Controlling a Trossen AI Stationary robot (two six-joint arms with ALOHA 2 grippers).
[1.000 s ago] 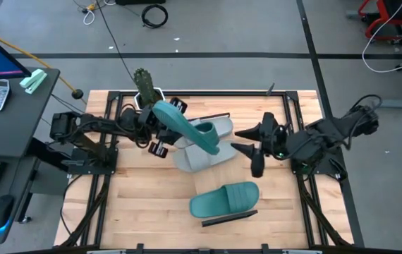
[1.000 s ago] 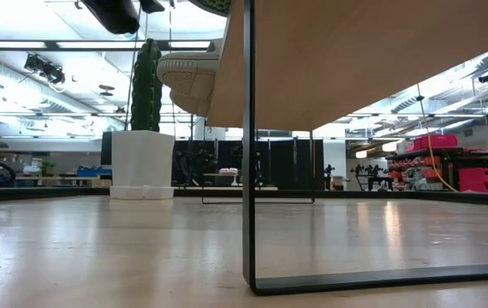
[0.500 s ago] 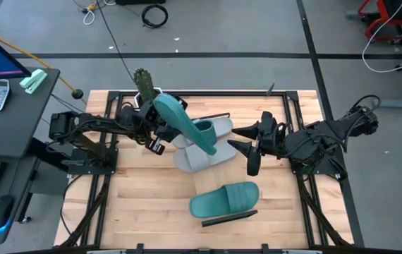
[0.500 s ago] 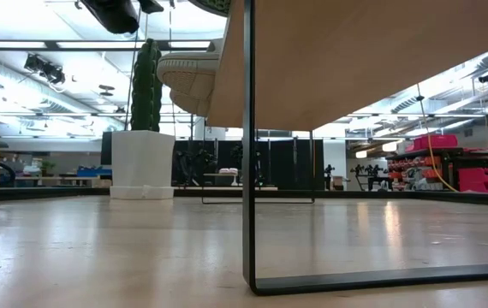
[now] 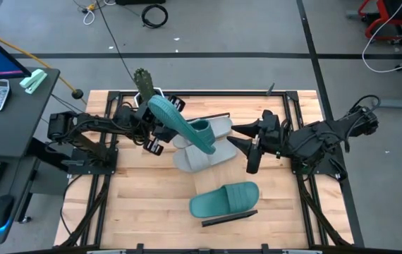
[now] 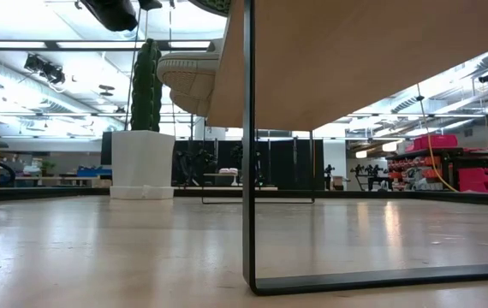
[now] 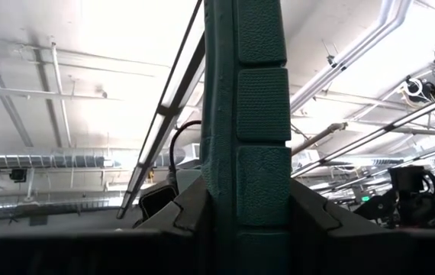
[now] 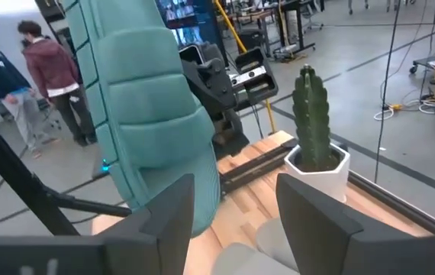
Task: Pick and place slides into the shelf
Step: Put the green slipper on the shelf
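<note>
My left gripper [image 5: 163,125] is shut on a teal slide [image 5: 187,128] and holds it raised over two light grey slides [image 5: 199,156]. The grey slides lie on the shelf [image 6: 355,68], and one sole [image 6: 188,81] sticks out past its edge. Another teal slide [image 5: 223,199] lies sole-down by the shelf's near black frame [image 5: 230,216]. My right gripper [image 5: 246,147] stands open just right of the raised slide's toe end. In the right wrist view the slide [image 8: 145,114] is off to the left, ahead of the left finger; I see no touch. My left gripper pinches the teal slide's sole [image 7: 244,206] between its two fingers, in the heel half, away from the strap. The fingers slant upward from the table's left. The slide is lifted clear and steeply tilted, with its strap end [image 5: 206,140] lower, toward my right gripper.
A cactus in a white pot [image 5: 144,88] stands at the far left of the table, close behind my left gripper. The black frame leg [image 6: 248,145] of the shelf stands on the tabletop. People [image 8: 42,76] stand in the room beyond the table.
My right gripper has tipped at the wrist, and its fingers have come a little closer to the raised teal slide; it stays open. The left gripper keeps the slide held up in about the same place.
</note>
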